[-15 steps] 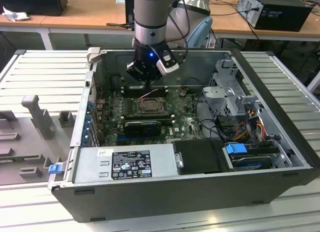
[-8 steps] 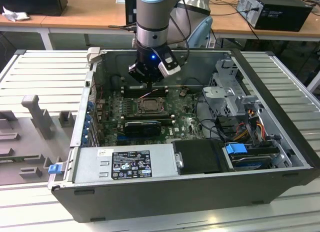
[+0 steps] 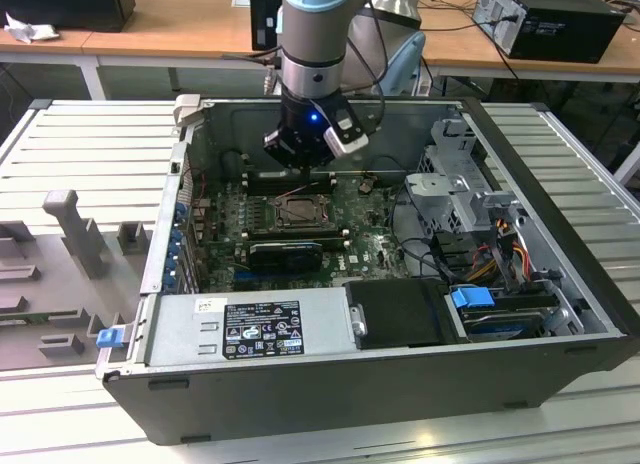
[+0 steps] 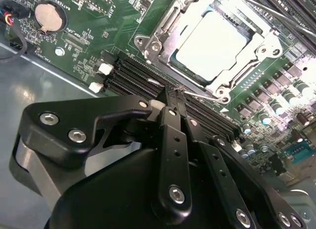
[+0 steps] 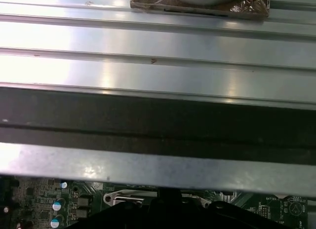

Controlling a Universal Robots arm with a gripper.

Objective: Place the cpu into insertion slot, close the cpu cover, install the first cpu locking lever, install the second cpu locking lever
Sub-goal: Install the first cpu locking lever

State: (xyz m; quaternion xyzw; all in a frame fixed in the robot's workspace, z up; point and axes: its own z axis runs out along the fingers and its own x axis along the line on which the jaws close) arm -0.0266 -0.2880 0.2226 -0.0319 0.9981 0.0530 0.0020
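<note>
Second wrist view — cpu (image 4: 210, 46) under cpu cover (image 4: 173, 19), just beyond jaws — pressed together at thin lever wire (image 4: 210, 95).

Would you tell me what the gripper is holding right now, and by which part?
Nothing: the gripper has its fingertips closed at the thin locking lever beside the cpu cover, but is not pinching it.

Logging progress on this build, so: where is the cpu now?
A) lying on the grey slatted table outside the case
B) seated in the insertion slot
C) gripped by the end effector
B: in the second wrist view the silvery cpu lies flat in the insertion slot, framed by the cpu cover, apart from the end effector.
</note>
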